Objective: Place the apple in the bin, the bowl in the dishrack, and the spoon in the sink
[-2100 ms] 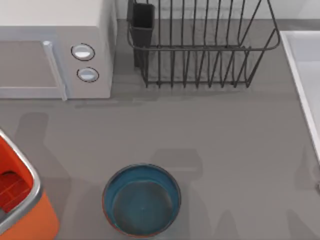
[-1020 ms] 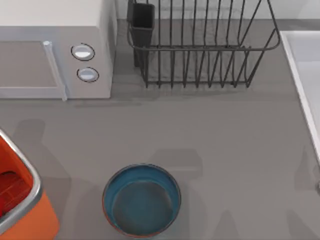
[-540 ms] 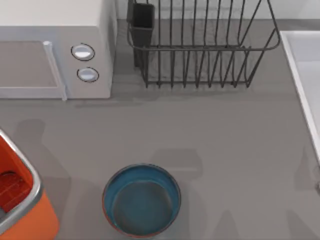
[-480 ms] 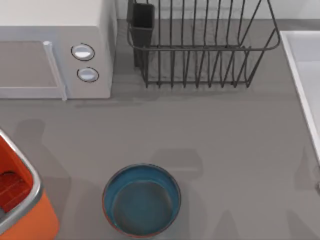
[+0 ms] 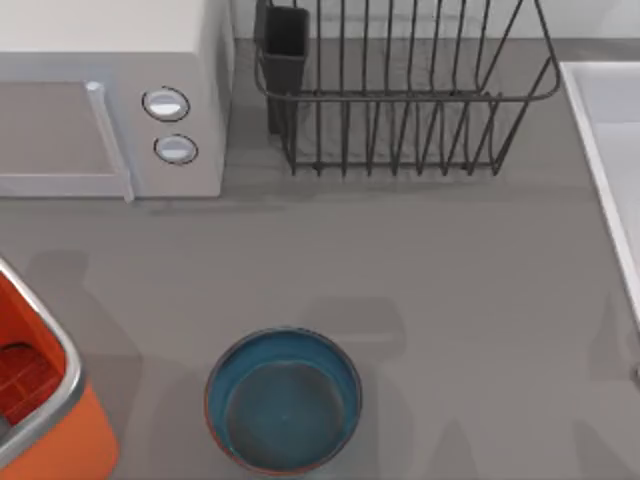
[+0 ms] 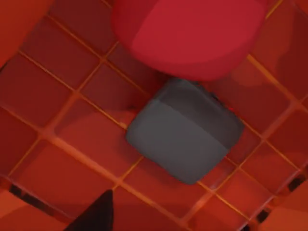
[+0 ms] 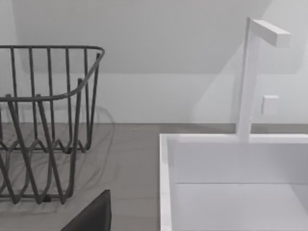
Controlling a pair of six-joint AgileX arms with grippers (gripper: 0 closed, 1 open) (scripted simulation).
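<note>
Apple (image 6: 187, 33) placement is judged to be the step in hand. In the left wrist view the red fruit is seen lying against the red gridded floor of the bin (image 6: 57, 159), with a grey block just beside it and a dark fingertip at the frame edge, well apart from the fruit. The left claw is therefore read as spread, with the fruit let go rather than pinched. In the top view the bin (image 5: 50, 400) is found at the desk's left near corner, its silver rim and red interior partly in frame.

The bowl (image 5: 284, 400) is seen standing upright on the desk (image 5: 430, 290), near the front edge and left of centre, well apart from the dishrack (image 5: 400, 100) at the back. The rack is seen holding nothing. The microwave (image 5: 110, 100) is located to the rack's left.

The right wrist view shows the dishrack (image 7: 43, 125) beside the sink (image 7: 231, 183), with the faucet (image 7: 250, 77) rising behind the basin. One dark fingertip is visible there; whether the right claw is spread or pressed together cannot be told. No spoon is discernible in any view.

For the next move, a lowering of the left claw into the bin is called for. An approach to the bowl's rim is then required, with a grip on one wall.
</note>
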